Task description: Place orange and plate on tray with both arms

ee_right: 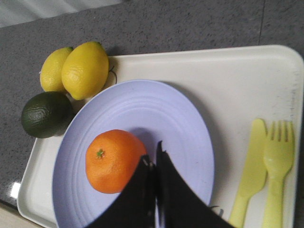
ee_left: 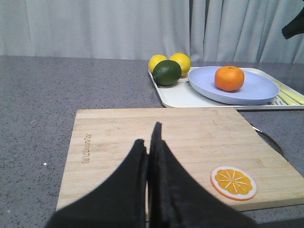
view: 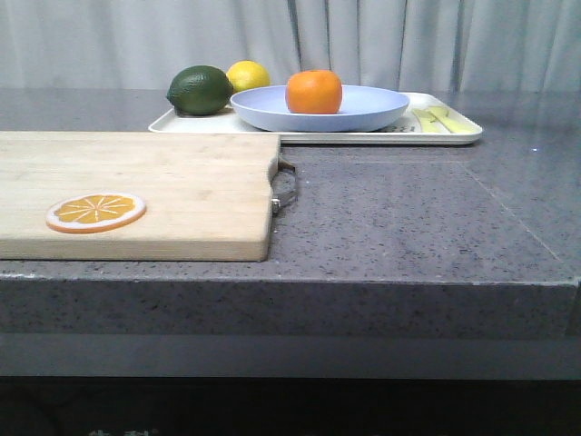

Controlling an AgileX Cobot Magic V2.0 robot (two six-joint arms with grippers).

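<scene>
**Orange and plate both sit on the tray; both pincers pressed together and empty**

The orange rests inside the plate, a little toward the robot's left of the plate's middle, and the plate lies flat on the tray at the far side of the table. That stacking makes sense: the shallow dish keeps the round fruit from rolling, and the tray's low rim holds the plate in turn. Judged from this layout, the task looks finished.

On the tray's left end a dark green avocado and two lemons crowd just beside the plate; a yellow knife and fork lie on the right end, clear of the plate.

The right gripper hangs above the plate beside the orange, its fingers drawn together with nothing between them; whether a fingertip brushes the fruit is hard to tell from this angle. The left gripper is likewise narrowed to a slit and empty, over the wooden cutting board, well apart from the tray. An orange slice disc lies on that board, not part of the job.
</scene>
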